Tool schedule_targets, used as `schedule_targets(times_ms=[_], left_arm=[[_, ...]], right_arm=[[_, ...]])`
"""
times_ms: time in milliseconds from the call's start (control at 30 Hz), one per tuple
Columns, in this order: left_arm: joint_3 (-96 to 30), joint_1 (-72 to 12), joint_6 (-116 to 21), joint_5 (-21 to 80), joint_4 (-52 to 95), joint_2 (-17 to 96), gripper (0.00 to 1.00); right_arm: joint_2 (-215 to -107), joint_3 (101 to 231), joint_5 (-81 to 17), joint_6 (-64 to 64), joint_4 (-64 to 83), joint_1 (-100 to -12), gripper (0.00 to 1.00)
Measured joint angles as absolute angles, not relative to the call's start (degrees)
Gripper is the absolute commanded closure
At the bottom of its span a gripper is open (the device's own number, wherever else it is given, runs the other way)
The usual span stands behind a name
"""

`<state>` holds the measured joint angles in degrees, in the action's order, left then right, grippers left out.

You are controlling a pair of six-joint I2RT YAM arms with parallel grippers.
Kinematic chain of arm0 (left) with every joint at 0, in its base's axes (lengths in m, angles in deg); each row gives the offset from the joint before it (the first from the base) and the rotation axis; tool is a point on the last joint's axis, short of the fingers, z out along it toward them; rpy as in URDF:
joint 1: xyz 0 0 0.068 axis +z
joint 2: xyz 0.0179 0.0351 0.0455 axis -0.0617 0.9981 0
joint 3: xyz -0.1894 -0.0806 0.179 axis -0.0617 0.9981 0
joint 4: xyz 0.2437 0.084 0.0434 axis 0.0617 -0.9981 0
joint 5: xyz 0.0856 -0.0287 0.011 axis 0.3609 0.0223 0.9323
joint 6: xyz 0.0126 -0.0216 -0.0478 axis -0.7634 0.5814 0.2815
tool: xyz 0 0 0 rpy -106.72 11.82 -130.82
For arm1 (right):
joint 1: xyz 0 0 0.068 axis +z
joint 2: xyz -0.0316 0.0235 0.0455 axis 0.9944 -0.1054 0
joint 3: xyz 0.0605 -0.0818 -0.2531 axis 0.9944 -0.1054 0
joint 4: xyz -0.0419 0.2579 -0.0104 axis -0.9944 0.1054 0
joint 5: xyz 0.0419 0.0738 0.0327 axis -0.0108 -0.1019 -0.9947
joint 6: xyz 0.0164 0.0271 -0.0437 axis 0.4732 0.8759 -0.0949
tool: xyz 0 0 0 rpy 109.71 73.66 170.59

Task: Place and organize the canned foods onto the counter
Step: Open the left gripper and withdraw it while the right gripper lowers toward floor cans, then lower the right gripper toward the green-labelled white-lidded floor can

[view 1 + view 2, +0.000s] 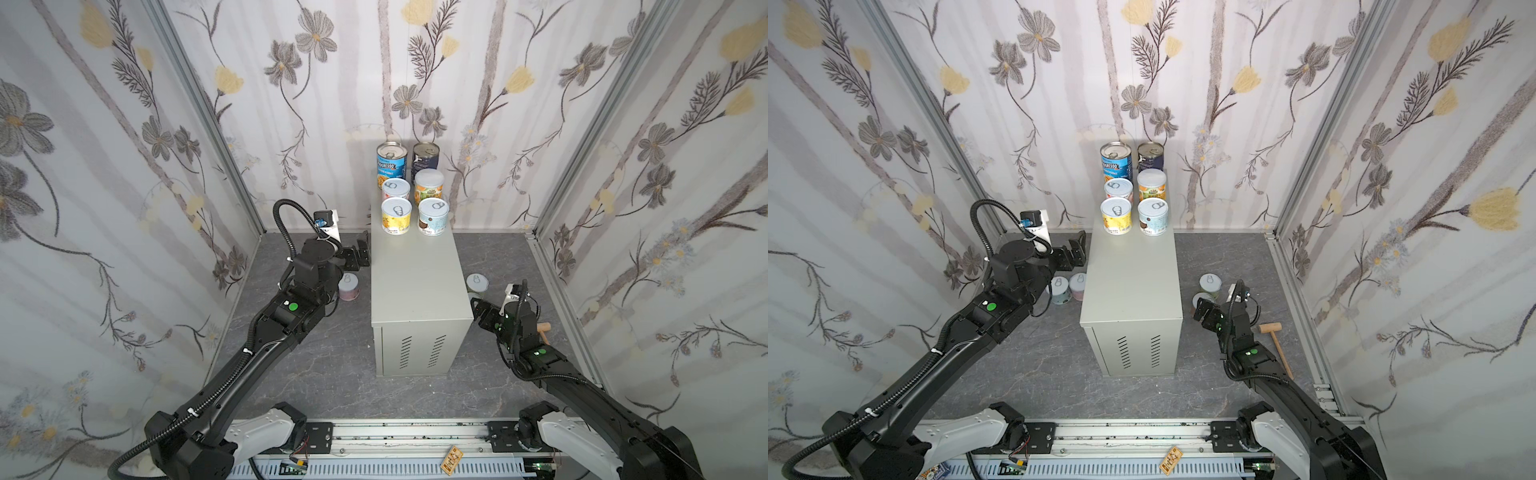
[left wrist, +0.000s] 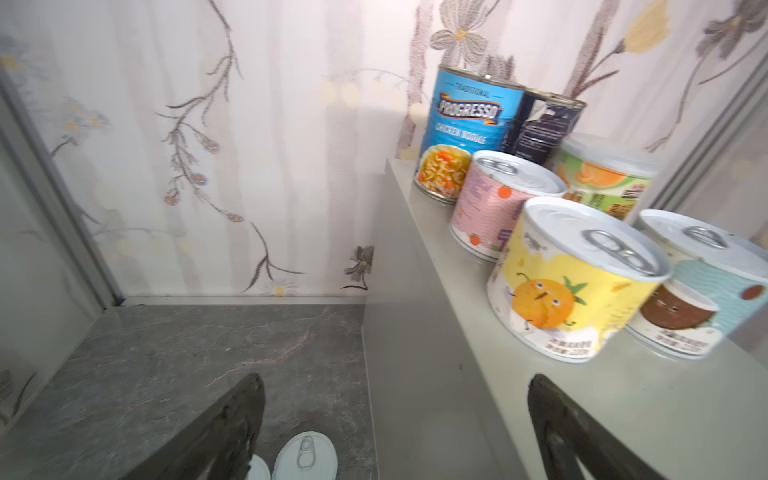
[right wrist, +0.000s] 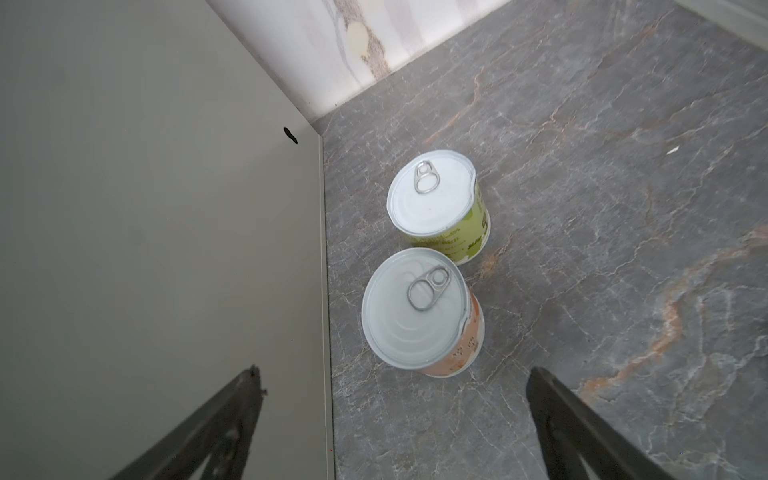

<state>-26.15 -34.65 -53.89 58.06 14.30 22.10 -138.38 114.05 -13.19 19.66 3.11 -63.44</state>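
At the left, the black left gripper (image 1: 360, 249) hangs beside the upper left edge of the tall beige-grey metal counter (image 1: 419, 282), jaws released wide and empty. Below it, on the dark grey marbled floor (image 1: 1025, 374), a short white-lidded can with a greyish label (image 1: 1060, 289) and a short pink floor can (image 1: 1078, 286) stand side by side, just beside the counter's left wall. Six cans stand upright in pairs at the counter's far end. At the back are a tall blue Progresso can (image 1: 391, 164) and a tall dark navy can (image 1: 425, 158). Next come a short pink-labelled can (image 1: 395, 189) and a green-and-orange can (image 1: 429, 187), then a yellow can (image 1: 396, 216) and a light-blue can (image 1: 433, 217). Right of the counter, a short green-labelled can (image 3: 436, 199) and a short orange-labelled can (image 3: 419, 307) stand close together on the floor. The right gripper (image 3: 395, 386) hovers near the orange one, jaws spread and empty. A small wooden mallet (image 1: 1273, 336) lies farther right.
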Motion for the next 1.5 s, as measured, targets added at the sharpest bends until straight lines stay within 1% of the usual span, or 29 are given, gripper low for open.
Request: schedule_targets(times_ms=[133,400,667,967,1267,1500], left_arm=[[-22.78,-33.3,-50.87,64.73,13.91,21.27,0.0],[-20.24,-31.18,-46.89,69.23,12.55,20.46,0.0],[-20.05,-30.65,-45.76,69.12,12.44,20.46,0.0],[-19.26,-30.22,-45.54,69.06,12.31,19.87,0.0],[-18.93,-29.89,-45.34,68.99,12.09,19.61,0.0],[-18.93,-29.84,-45.36,68.49,11.37,20.07,0.0]], right_arm=[[-144.09,116.11,-13.38,20.34,1.82,-63.28,0.0],[-153.07,119.74,-12.88,19.44,2.43,-63.18,0.0],[-161.2,126.49,-13.27,16.01,4.84,-62.98,0.0],[-169.02,132.85,-10.54,13.76,10.94,-62.37,0.0],[-171.52,134.97,-7.5,13.37,12.84,-61.78,0.02],[-172.52,135.32,-5.78,13.39,13.04,-61.67,0.07]])
